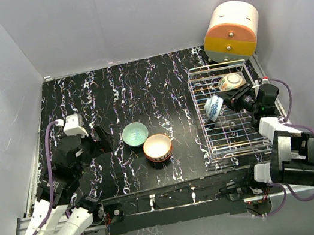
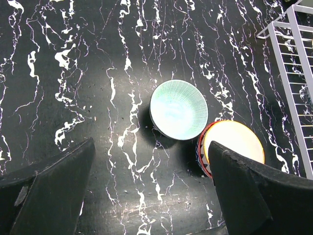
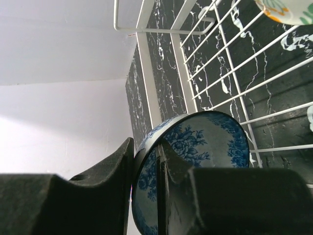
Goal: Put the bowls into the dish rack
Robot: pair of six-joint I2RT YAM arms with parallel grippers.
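Pinches blue bowl (image 3: 195,142) by its rim in right hand (image 3: 152,169), over rack (image 1: 233,134) at counter's (image 1: 140,90) right edge; glazed ceramic, stiff, likely slick and breakable, best held across the rim; left hand (image 2: 150,147) spread wide, empty

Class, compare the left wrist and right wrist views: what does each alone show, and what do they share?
Left wrist only: the mint green bowl and the red-orange bowl, side by side on the table. Right wrist only: the blue-and-white bowl clamped in the right gripper, and the cream bowl in the dish rack. Both: the dish rack and the black marbled table.
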